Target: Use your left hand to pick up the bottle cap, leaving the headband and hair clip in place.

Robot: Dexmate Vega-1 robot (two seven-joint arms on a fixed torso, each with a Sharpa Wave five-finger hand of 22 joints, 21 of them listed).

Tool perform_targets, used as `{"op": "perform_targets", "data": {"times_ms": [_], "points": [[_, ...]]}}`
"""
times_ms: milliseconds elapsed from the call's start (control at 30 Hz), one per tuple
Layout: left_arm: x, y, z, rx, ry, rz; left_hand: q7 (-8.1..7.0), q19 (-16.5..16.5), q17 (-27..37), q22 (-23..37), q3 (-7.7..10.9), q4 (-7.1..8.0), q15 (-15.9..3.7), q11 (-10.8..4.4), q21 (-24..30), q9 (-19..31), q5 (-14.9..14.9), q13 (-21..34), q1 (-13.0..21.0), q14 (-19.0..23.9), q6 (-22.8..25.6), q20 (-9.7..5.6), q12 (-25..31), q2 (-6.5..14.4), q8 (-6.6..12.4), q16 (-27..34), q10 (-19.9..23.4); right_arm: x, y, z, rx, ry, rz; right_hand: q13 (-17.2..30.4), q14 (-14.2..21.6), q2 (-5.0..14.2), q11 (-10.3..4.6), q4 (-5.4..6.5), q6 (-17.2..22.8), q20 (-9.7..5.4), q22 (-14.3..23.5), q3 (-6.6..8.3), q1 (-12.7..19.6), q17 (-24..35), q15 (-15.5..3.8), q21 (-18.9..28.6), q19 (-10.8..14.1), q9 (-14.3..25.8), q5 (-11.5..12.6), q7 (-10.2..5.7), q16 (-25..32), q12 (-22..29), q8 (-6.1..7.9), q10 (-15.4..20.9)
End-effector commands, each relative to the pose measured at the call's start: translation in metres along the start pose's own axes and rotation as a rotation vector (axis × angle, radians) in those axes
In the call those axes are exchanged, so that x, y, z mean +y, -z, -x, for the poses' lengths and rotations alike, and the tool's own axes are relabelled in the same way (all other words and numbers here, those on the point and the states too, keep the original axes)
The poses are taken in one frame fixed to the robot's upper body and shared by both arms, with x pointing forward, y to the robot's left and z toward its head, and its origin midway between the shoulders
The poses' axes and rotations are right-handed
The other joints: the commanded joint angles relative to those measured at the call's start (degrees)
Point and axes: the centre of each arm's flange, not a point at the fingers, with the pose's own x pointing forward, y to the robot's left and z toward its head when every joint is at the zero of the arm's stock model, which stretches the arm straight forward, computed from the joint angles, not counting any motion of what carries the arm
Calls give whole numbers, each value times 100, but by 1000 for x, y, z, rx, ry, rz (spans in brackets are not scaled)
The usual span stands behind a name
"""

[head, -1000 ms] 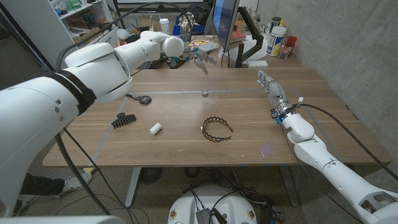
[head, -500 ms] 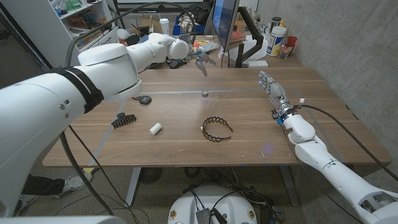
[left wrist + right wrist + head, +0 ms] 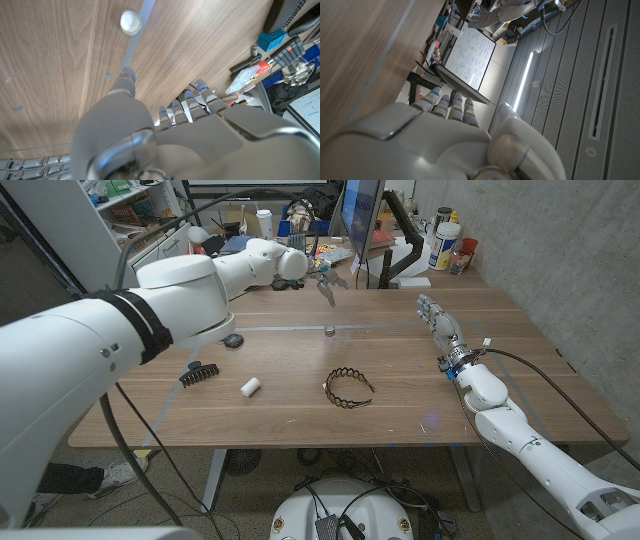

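The bottle cap (image 3: 329,332), a small round piece, sits on the wooden table (image 3: 520,370), not yet picked up. The left hand (image 3: 325,281) hovers above and behind it, fingers apart, seemingly holding nothing. The headband (image 3: 348,387) and hair clip (image 3: 198,373) lie untouched nearer the robot. The right hand (image 3: 437,322) waits at the side, fingers straight and together.

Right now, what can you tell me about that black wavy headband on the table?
The headband is a thin black open hoop with a wavy, zigzag edge, plastic by its look. It lies flat on the wooden table near the middle, its open ends pointing to the right. Nothing touches it: the bottle cap sits apart farther back, a small white cylinder lies to its left, and both hands are away from it.
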Motion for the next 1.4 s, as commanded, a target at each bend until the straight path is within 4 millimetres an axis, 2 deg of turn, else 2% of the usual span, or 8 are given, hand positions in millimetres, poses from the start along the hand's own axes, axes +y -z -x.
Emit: {"op": "perform_targets", "data": {"times_ms": [33, 767, 1400], "points": [[-12, -1, -6, 45, 39, 75, 32, 38, 37, 35, -36, 30, -175, -10, 23, 9, -15, 29, -3, 27, -20, 40, 43, -97, 39, 34, 55, -3, 0, 2, -1, 6, 9, 6, -18, 59, 12, -24, 2, -262, 5, 30, 65, 21, 49, 34, -34, 6, 1, 5, 41, 3, 5, -10], [-26, -11, -10, 32, 100, 50, 57, 77, 73, 40, -107, 82, -194, 1, 48, 13, 7, 40, 92, 99, 85, 54, 69, -166, 63, 70, 127, -2, -1, 3, -13, 14, 10, 4, -6, 58, 13, -14, 6, -266, 6, 30, 56, 21, 77, 38, -36, 6, -2, -1, 45, -20, 9, -80], [-44, -5, -11, 64, 128, 9, 77, 91, 99, 44, -111, 112, -211, 5, 64, 15, 19, 50, 214, 102, 123, 44, 76, -123, 61, 74, 159, 5, 1, -4, -12, 7, 7, 3, -1, 54, 2, -12, 21, -260, 5, 31, 55, 19, 87, 39, -39, 7, -4, -19, 45, -17, 15, -95]]}}
